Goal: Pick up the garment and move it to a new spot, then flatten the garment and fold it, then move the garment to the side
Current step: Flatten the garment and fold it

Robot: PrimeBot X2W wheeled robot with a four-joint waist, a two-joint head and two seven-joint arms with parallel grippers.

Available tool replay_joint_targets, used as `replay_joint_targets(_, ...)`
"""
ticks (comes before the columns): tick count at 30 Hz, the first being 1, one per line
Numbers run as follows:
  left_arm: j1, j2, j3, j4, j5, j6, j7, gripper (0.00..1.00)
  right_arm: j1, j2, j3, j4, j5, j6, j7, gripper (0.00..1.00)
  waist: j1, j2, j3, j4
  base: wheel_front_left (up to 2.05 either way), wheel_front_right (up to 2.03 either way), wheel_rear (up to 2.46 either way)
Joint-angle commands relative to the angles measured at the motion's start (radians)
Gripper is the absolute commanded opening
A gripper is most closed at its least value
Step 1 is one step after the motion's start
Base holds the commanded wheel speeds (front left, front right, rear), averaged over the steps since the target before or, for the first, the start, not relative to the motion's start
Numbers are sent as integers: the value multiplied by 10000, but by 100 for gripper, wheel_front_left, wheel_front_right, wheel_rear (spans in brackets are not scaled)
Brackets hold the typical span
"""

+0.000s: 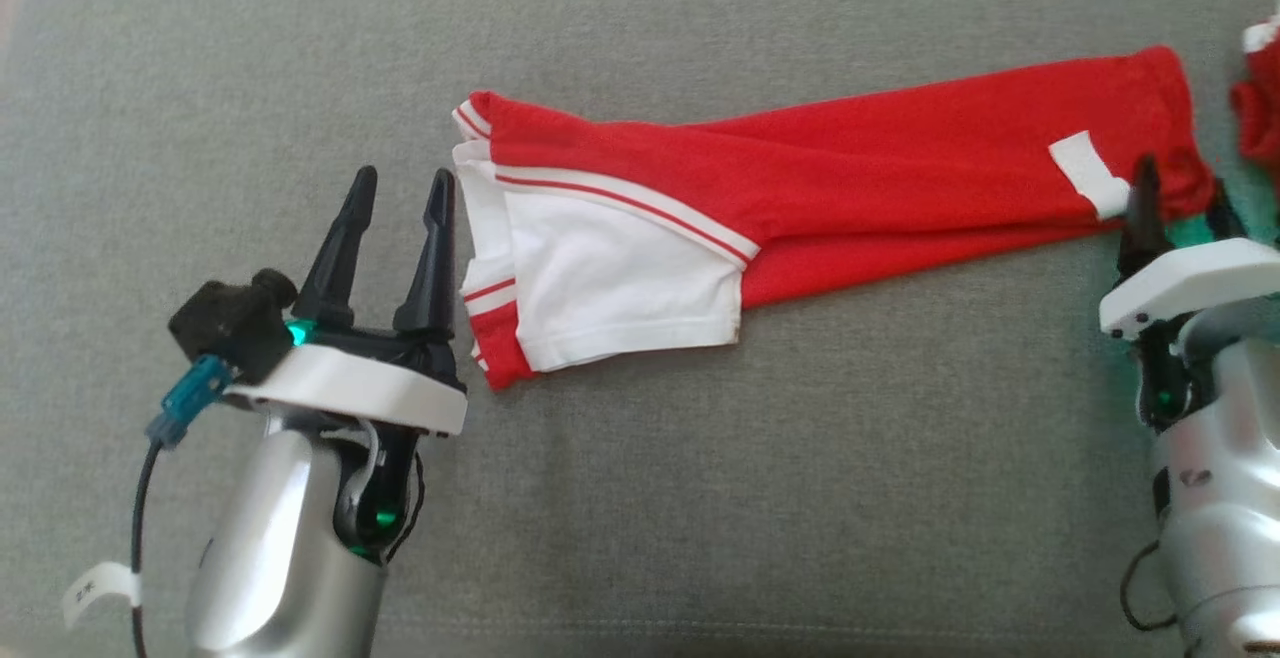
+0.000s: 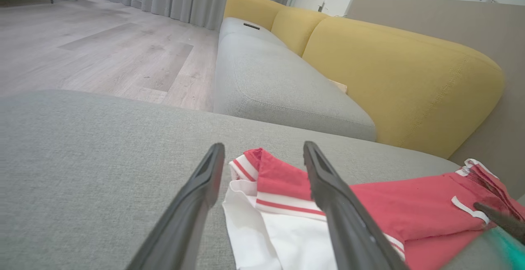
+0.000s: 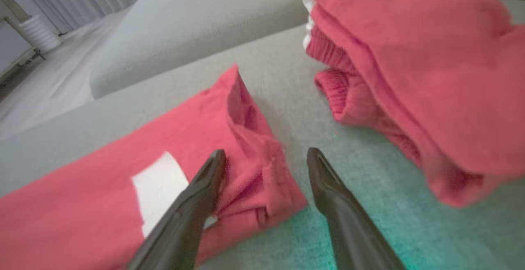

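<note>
On the grey cushion (image 1: 640,538) the red-and-white garment (image 1: 850,168) lies flat — long axis left to right, tagged end rightward. Both arms reach forward, jaws wide, empty: left gripper (image 1: 404,176) beside its white end, right gripper (image 3: 266,153) straddling its tagged corner.

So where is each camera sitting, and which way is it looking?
Head view: on the head, looking down at the garment on the cushion; left pincer and right pincer show, both open.
Left wrist view: on the left wrist, looking along its fingers past the garment's striped end to a yellow backrest.
Right wrist view: on the right wrist, looking along its fingers past the garment's other end to a red pile.
Shared: all see the garment.
</note>
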Motion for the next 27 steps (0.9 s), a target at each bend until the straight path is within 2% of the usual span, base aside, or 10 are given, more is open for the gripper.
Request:
replay_joint_targets(1, -359, 98, 243, -289, -63, -57, -60, 100, -408, 97, 54, -9, -67, -9, 67, 100, -1, 0, 76, 81, 0, 0, 0)
replay_joint_targets(5, -372, 99, 281, -282, -76, -58, -60, 100, -676, 209, -190, 734, -72, -9, 269, 100, -1, 0, 109, 98, 0, 0, 0)
replay_joint_targets(9, -328, 102, 316, -249, -60, -58, -60, 100, -850, 405, 115, 1132, -25, -9, 315, 100, -1, 0, 64, 20, 0, 0, 0)
replay_joint_targets(10, -306, 102, 308, -230, -63, -58, -60, 100, -870, 453, 268, 1140, 21, -9, 257, 38, -1, 0, 35, -21, 0, 0, 0)
replay_joint_targets(11, -284, 103, 303, -207, -69, -58, -60, 100, -876, 471, 402, 1115, 60, -9, 133, 0, -1, 0, -4, -69, 0, 0, 0)
replay_joint_targets(19, -78, 126, 196, -55, -181, -59, -61, 100, -514, 140, 738, 882, 368, -9, -727, 0, -1, 0, -553, -541, 0, 0, 0)
replay_joint_targets(27, 218, 116, 28, -28, -251, -59, -61, 100, 337, -363, 42, 368, 442, -9, -1103, 0, -1, 0, -1031, -883, 0, 0, 0)
